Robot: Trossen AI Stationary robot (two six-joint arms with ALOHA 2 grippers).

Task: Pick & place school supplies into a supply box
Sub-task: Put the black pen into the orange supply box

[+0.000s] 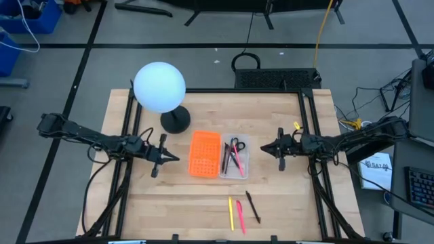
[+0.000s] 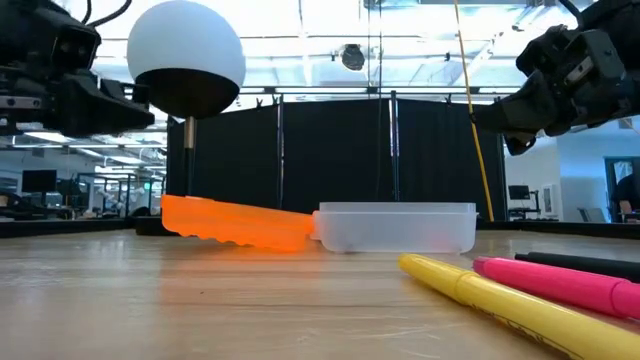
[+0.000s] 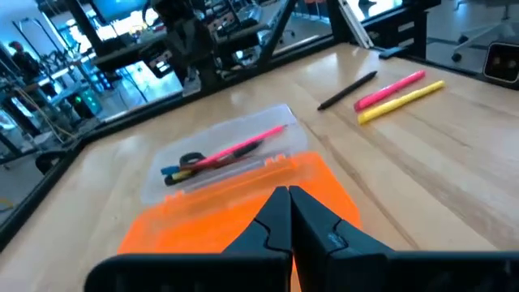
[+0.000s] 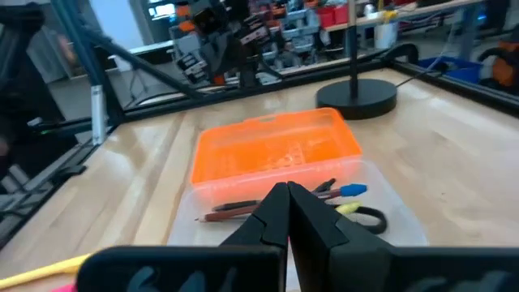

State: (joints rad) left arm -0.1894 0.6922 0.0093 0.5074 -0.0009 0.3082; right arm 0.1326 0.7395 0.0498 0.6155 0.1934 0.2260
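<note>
The supply box lies open mid-table: a clear tray (image 1: 234,157) joined to an orange gridded lid (image 1: 205,154) that slants up off the wood to its left. Black-handled scissors (image 4: 369,215) and several pens (image 3: 231,150) lie inside the tray. A yellow pen (image 1: 230,212), a pink pen (image 1: 239,215) and a black pen (image 1: 253,207) lie loose on the table near its front edge. My left gripper (image 1: 178,157) hovers shut left of the lid. My right gripper (image 1: 263,147) hovers shut right of the tray. Neither holds anything.
A white globe lamp (image 1: 159,87) on a black base (image 1: 175,122) stands behind the lid at the back left. Black frame rails (image 1: 129,135) run along both table sides. Bare wood lies between the box and the loose pens.
</note>
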